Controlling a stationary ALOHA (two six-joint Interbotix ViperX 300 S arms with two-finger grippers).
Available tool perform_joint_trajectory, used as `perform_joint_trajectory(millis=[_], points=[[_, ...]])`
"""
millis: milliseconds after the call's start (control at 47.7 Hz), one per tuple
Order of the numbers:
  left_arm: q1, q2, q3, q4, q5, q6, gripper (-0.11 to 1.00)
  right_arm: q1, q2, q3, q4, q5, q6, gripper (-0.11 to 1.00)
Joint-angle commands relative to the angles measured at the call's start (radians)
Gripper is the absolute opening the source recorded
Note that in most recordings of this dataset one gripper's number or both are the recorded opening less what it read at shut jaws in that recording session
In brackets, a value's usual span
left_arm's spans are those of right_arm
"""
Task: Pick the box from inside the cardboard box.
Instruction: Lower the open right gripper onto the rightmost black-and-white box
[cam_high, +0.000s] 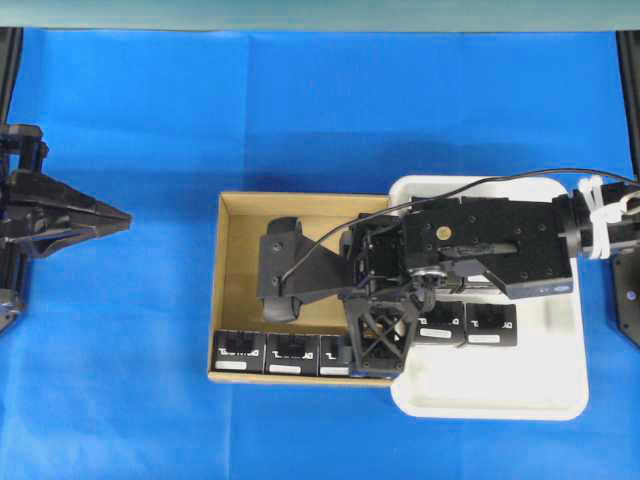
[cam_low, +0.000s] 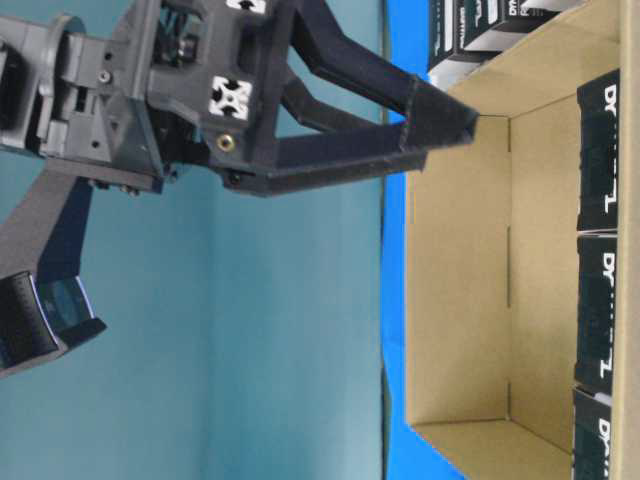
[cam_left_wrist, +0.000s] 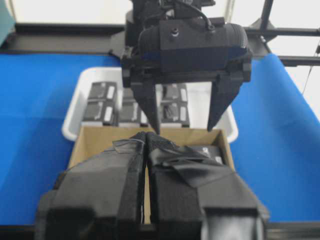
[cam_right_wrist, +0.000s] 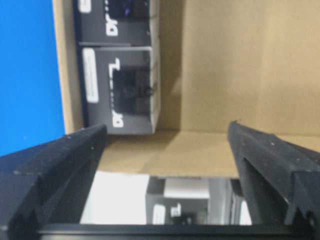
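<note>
The cardboard box (cam_high: 240, 250) lies mid-table. Three black boxes with white lettering stand in a row along its near wall (cam_high: 238, 352) (cam_high: 291, 352); two of them show in the right wrist view (cam_right_wrist: 122, 90). My right gripper (cam_high: 385, 290) hangs fingers-down over the border between carton and white tray (cam_high: 500, 385). It is open (cam_right_wrist: 167, 127) with nothing between its fingers. Below the gap lies a black box in the tray (cam_right_wrist: 177, 207). My left gripper (cam_high: 122, 215) is shut and empty at the far left, pointing at the carton (cam_left_wrist: 146, 136).
The tray holds several more black boxes (cam_high: 490, 325) (cam_left_wrist: 102, 102). The right arm (cam_high: 500, 245) spans the tray, and its wrist camera (cam_high: 285, 270) overhangs the carton's floor. Blue cloth (cam_high: 300, 110) covers the table around both containers.
</note>
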Motion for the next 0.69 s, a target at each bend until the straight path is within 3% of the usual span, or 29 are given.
perform_joint_trajectory(millis=[0, 126, 252, 671], points=[[0.002, 0.008, -0.028, 0.002, -0.005, -0.003, -0.02, -0.018, 0.006, -0.003, 0.046, -0.034, -0.002, 0.99], [0.008, 0.009, -0.028, 0.002, 0.021, -0.003, -0.02, -0.048, 0.023, 0.006, 0.16, -0.046, -0.029, 0.99], [0.008, 0.009, -0.029, 0.002, 0.052, -0.003, -0.02, -0.058, 0.037, 0.026, 0.233, -0.049, -0.106, 0.99], [0.011, 0.009, -0.028, 0.002, 0.058, -0.003, -0.02, -0.029, 0.11, 0.028, 0.25, -0.1, -0.143, 1.0]])
